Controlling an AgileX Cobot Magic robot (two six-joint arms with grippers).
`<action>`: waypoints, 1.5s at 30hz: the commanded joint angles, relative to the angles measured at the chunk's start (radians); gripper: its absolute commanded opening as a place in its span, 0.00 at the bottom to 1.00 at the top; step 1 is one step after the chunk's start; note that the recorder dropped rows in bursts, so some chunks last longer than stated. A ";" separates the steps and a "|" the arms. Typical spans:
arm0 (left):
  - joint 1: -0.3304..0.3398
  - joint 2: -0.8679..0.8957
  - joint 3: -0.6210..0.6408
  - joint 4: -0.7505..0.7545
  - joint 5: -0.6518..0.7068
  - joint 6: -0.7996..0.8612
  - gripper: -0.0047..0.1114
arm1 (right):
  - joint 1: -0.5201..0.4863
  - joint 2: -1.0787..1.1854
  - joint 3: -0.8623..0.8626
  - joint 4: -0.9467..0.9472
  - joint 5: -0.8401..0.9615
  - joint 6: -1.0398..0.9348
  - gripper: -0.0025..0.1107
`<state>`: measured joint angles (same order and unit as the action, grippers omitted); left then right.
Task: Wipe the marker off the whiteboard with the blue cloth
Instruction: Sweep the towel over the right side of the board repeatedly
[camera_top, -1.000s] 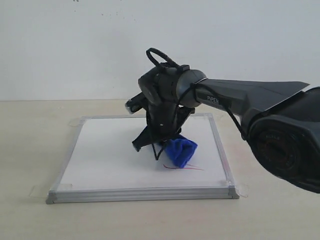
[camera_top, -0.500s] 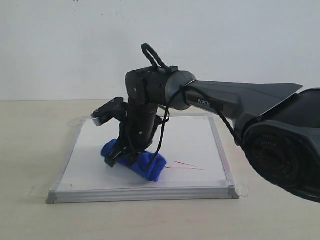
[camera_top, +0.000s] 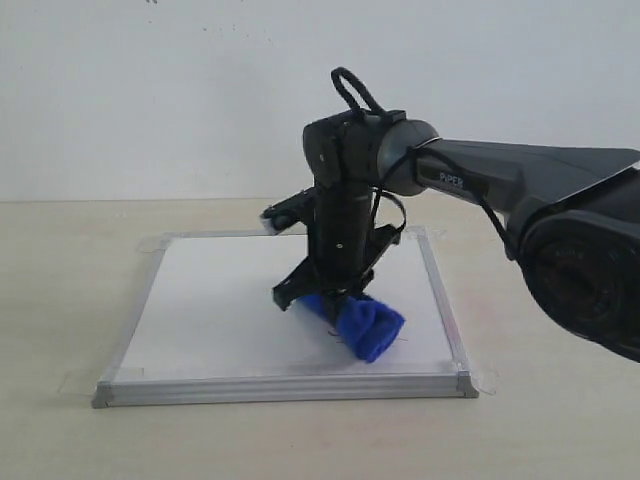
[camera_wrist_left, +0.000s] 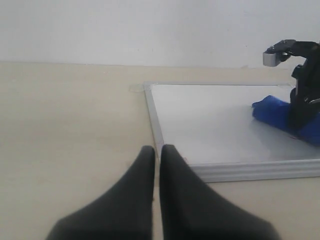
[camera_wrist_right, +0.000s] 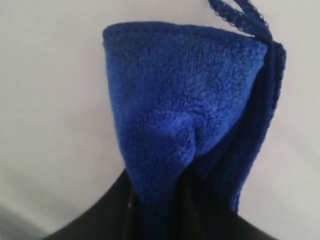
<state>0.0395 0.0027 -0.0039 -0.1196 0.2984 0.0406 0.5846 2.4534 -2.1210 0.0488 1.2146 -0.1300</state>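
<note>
The whiteboard (camera_top: 210, 310) lies flat on the table, with its silver-grey frame and tape tabs at the corners. My right gripper (camera_top: 322, 300) reaches down onto the board's right front part and is shut on the blue cloth (camera_top: 366, 326), which presses on the white surface. In the right wrist view the cloth (camera_wrist_right: 185, 100) fills the space between the dark fingers of that gripper (camera_wrist_right: 162, 200). Only thin bits of the red marker lines show; the rest is under the cloth. My left gripper (camera_wrist_left: 157, 152) is shut and empty, held up over the table beside the board's corner (camera_wrist_left: 152, 87).
The right arm (camera_top: 500, 180) stretches in from the right above the board's right edge. A beige tabletop (camera_top: 60, 290) surrounds the board, with a plain white wall behind it. From the left wrist view the right gripper (camera_wrist_left: 304, 100) and cloth (camera_wrist_left: 272, 112) stand at the board's far side.
The right gripper swept the cloth from the board's right to its left front, then back right over the red line. That line, visible half a second ago, now shows only in thin bits.
</note>
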 joint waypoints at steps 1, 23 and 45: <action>0.000 -0.003 0.004 0.005 0.001 0.005 0.07 | 0.049 0.011 0.005 0.336 0.006 -0.209 0.02; 0.000 -0.003 0.004 0.005 0.001 0.005 0.07 | -0.022 -0.001 0.217 -0.229 0.006 0.173 0.02; 0.000 -0.003 0.004 0.005 0.001 0.005 0.07 | 0.176 -0.116 0.212 -0.101 -0.070 -0.133 0.02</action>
<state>0.0395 0.0027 -0.0039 -0.1196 0.2984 0.0406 0.7458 2.3526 -1.9200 -0.1394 1.1823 -0.2619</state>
